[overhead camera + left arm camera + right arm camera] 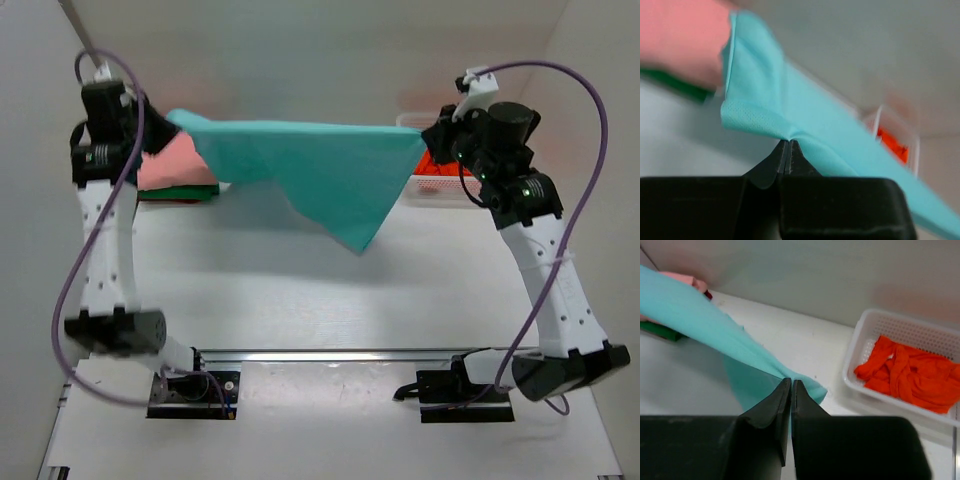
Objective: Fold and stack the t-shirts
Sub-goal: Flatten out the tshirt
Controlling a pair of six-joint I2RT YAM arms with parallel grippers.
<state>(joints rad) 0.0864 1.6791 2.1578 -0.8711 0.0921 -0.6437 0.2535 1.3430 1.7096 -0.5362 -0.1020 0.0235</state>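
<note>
A teal t-shirt [320,165] hangs stretched in the air between my two grippers, its lower part drooping to a point above the table. My left gripper [170,125] is shut on its left end; the wrist view shows the jaws [788,141] pinching the teal cloth [790,107]. My right gripper [428,140] is shut on its right end, with the cloth [700,330] running from the jaws [791,381]. A stack of folded shirts, pink [170,165] on top and green [180,193] below, lies at the back left. An orange shirt [910,372] lies crumpled in a white basket [860,340].
The white basket [440,182] stands at the back right, behind my right wrist. A metal rail [340,355] runs across the near edge between the arm bases. White walls close in the back and sides.
</note>
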